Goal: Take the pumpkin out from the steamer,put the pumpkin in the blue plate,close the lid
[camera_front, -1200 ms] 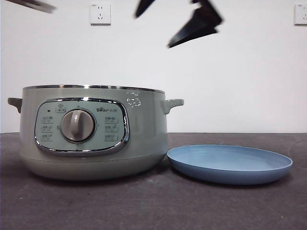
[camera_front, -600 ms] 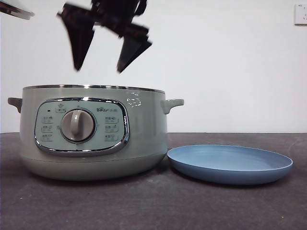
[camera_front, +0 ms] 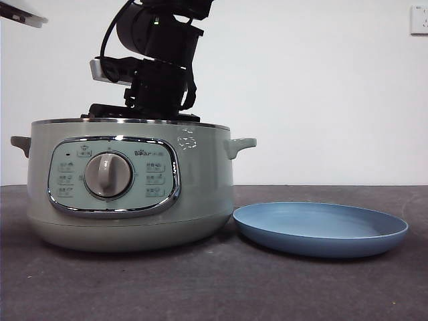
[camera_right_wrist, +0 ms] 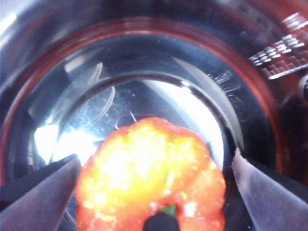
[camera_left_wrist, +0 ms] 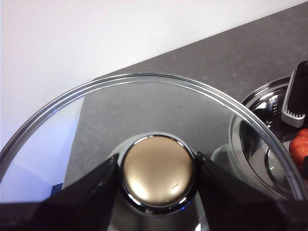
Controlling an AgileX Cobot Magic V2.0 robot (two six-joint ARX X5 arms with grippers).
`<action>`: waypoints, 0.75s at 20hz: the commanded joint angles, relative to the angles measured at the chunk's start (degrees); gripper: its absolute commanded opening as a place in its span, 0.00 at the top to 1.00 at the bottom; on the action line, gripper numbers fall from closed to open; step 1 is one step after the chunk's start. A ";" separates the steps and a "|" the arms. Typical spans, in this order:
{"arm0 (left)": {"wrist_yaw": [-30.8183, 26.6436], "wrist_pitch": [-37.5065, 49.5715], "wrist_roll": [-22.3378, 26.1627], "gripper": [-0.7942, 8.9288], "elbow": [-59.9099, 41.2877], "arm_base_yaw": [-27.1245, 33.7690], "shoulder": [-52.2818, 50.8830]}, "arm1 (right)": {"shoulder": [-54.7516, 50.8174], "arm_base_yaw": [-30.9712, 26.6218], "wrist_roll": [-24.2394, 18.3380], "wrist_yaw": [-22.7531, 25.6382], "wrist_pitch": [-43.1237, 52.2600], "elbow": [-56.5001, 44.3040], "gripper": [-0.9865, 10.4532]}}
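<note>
While the left gripper pinches the lid by its knob and holds it up at about ten o'clock of the steamer, the pot stands uncovered. At its twelve o'clock the right gripper reaches down inside, jaws spread on either side of the pumpkin but not visibly touching it. The pumpkin lies on the shiny pot floor. At three o'clock of the steamer, just beside its base, the plate holds nothing. By this showing only the uncovering is done; grasping, lifting out, placing on the plate and closing the lid all remain.
</note>
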 commanded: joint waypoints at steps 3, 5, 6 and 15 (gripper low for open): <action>-0.59 2.43 0.90 0.93 1.11 0.11 -0.66 | 0.46 0.24 0.90 -0.04 -0.79 0.09 0.92; -0.59 2.43 0.90 0.93 1.14 0.11 -0.66 | -0.15 0.37 1.46 -0.04 -1.25 0.09 0.92; -0.57 2.43 0.90 0.93 1.11 0.11 -0.66 | -1.27 0.46 1.49 -0.04 -1.81 0.09 0.92; -0.07 3.78 0.90 0.93 1.11 0.07 -0.44 | -18.36 -4.85 6.95 0.20 -23.21 0.07 0.92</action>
